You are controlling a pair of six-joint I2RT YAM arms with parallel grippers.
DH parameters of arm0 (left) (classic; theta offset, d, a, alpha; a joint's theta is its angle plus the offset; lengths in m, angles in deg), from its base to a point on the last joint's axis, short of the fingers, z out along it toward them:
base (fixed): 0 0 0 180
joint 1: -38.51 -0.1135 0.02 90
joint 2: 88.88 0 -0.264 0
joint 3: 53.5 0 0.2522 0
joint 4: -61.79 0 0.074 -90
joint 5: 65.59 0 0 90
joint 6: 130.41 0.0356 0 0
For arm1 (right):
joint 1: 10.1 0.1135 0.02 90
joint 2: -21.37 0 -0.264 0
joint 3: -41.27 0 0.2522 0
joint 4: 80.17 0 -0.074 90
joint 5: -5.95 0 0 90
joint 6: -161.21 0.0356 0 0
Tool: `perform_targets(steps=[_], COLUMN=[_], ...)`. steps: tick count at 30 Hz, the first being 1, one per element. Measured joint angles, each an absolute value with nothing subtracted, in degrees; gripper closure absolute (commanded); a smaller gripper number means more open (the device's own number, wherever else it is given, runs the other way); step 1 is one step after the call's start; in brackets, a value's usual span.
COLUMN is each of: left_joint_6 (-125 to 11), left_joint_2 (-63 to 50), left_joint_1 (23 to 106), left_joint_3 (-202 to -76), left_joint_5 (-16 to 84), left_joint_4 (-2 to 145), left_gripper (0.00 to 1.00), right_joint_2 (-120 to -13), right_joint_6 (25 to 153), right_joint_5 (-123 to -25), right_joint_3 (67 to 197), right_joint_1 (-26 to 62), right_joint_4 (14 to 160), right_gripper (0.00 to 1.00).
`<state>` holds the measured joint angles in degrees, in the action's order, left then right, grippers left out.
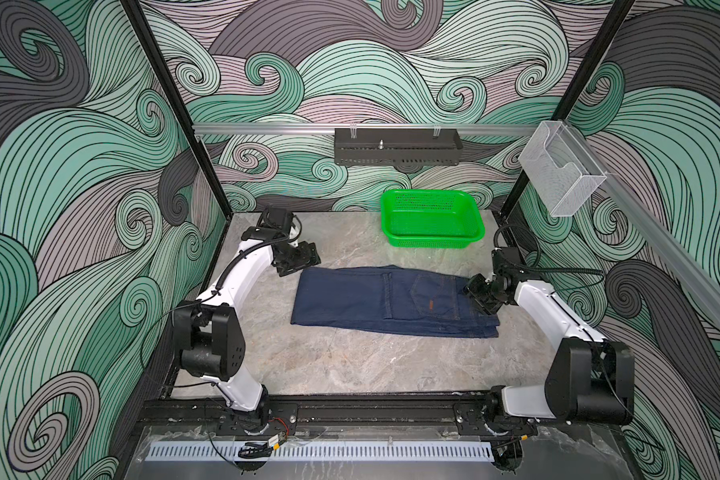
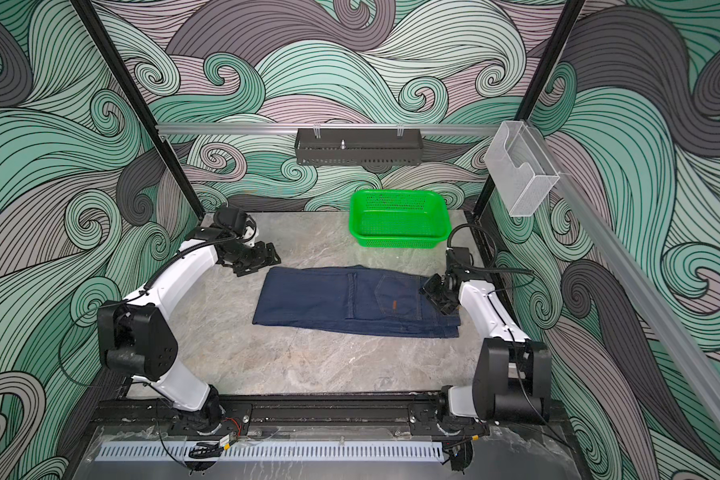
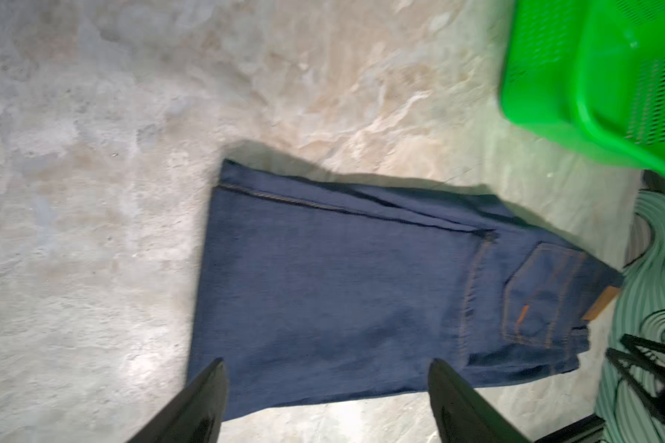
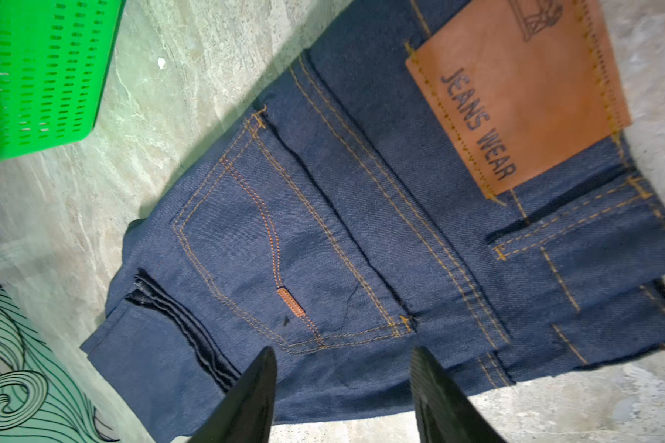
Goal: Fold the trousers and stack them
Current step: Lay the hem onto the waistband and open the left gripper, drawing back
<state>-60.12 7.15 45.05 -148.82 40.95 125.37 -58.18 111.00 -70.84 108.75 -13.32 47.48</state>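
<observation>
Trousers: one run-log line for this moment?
trousers: folded, flat on table | left gripper: open, empty | right gripper: open, empty, at waistband end | green basket: empty

A grey marbled tabletop [image 1: 350, 365] fills the middle of a top view. Folded navy trousers [image 1: 391, 301] lie flat at its centre. A green basket [image 1: 437, 240] stands apart, up and right of them.

The left arm [image 1: 246, 270], at the left of a top view, and the right arm [image 1: 545, 303], at the right, share one build: glossy white link shells joined by blocky matte-black joint housings. A black corrugated cable [image 1: 235, 259] runs along the left arm's upper link. The left end effector [image 3: 327, 364] and the right end effector [image 4: 342, 351] each have two tapered black fingers [image 3: 204, 402].
</observation>
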Motion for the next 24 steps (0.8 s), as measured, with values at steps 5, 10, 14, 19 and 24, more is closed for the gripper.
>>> perform_targets(steps=[5, 10, 14, 19, 24], left_joint_6=[-54.0, -49.6, -47.4, -45.7, -44.6], left_joint_2=[13.0, 17.5, 19.8, 22.5, 26.0], left_joint_1=[39.7, 36.0, 34.0, 33.1, 32.5], left_joint_3=[-147.8, -146.2, -145.5, -145.7, -145.8], left_joint_5=[44.5, 47.9, 50.9, 54.6, 57.1], left_joint_4=[128.7, 129.9, 130.0, 130.0, 130.0], left_gripper=[0.2, 0.2, 0.23, 0.32, 0.33], right_joint_2=[-56.6, -56.1, -56.1, -56.1, -56.1], right_joint_6=[109.0, 107.8, 107.3, 107.2, 107.2], right_joint_5=[-73.0, -74.0, -74.2, -74.2, -73.8], right_joint_3=[108.7, 108.7, 108.7, 108.7, 108.7], right_joint_1=[-13.3, -14.6, -15.5, -15.6, -15.8], right_joint_4=[47.3, 47.2, 47.2, 47.2, 47.2], right_gripper=[0.41, 0.42, 0.43, 0.43, 0.43])
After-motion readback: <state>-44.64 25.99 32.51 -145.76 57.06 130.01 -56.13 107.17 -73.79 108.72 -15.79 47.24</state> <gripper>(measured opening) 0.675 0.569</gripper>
